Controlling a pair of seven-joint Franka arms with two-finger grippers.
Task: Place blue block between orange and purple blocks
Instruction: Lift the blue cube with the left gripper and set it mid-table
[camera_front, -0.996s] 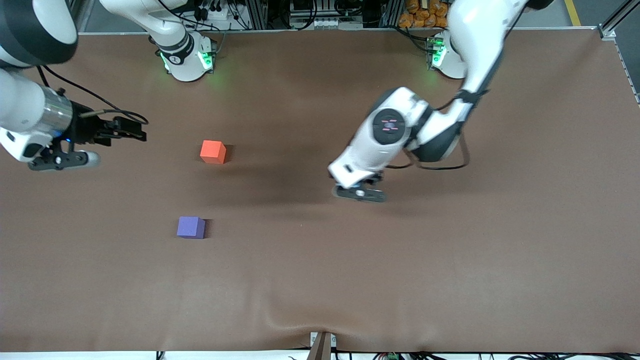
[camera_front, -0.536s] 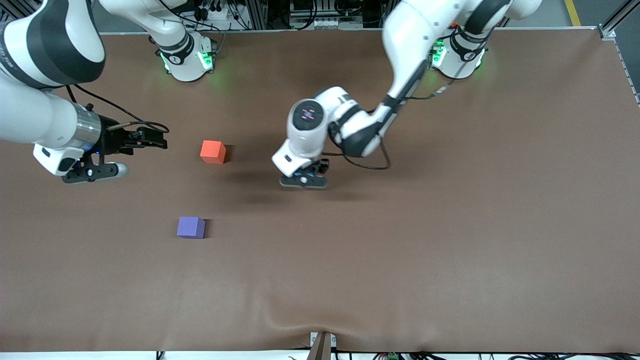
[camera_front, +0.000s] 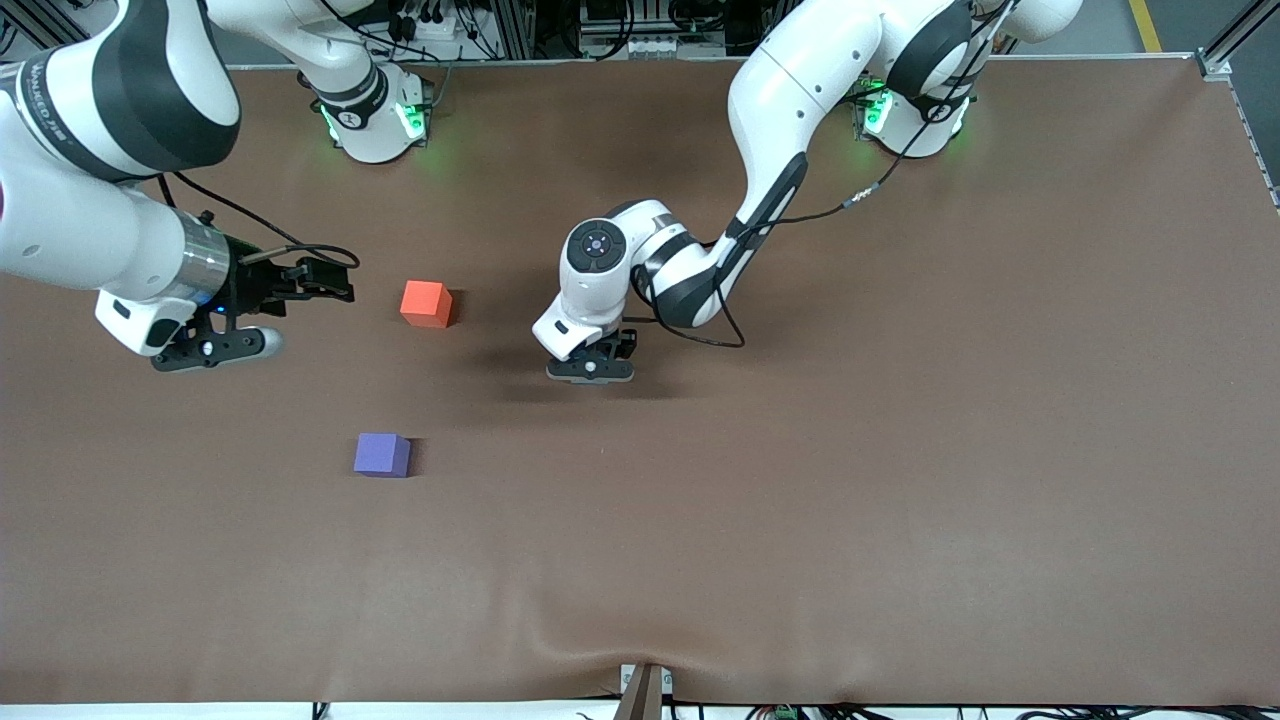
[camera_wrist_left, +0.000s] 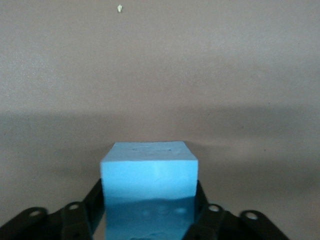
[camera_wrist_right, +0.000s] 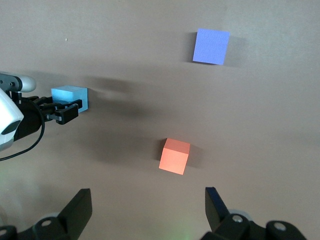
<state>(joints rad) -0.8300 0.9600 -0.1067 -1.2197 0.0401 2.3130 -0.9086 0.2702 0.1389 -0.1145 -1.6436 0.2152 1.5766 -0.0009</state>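
The blue block (camera_wrist_left: 149, 172) is a light sky-blue cube held between the fingers of my left gripper (camera_wrist_left: 149, 200), low over the table's middle. In the front view my left gripper (camera_front: 590, 371) hides it. The right wrist view shows the blue block (camera_wrist_right: 70, 98) in the left gripper (camera_wrist_right: 59, 112). The orange block (camera_front: 425, 303) lies toward the right arm's end from it, and the purple block (camera_front: 381, 454) lies nearer the front camera. Both also show in the right wrist view, orange (camera_wrist_right: 175, 156) and purple (camera_wrist_right: 211, 46). My right gripper (camera_front: 215, 347) is open and empty (camera_wrist_right: 147, 210), over the table beside the orange block.
The brown table cover (camera_front: 850, 480) is bare around the blocks. Both robot bases (camera_front: 375, 120) (camera_front: 905, 115) stand along the table's edge farthest from the front camera. A small clamp (camera_front: 645, 690) sits at the table's front edge.
My left arm has swung toward the right arm's end with the blue block and come closer to the orange block. My right gripper has shifted a little toward the orange block.
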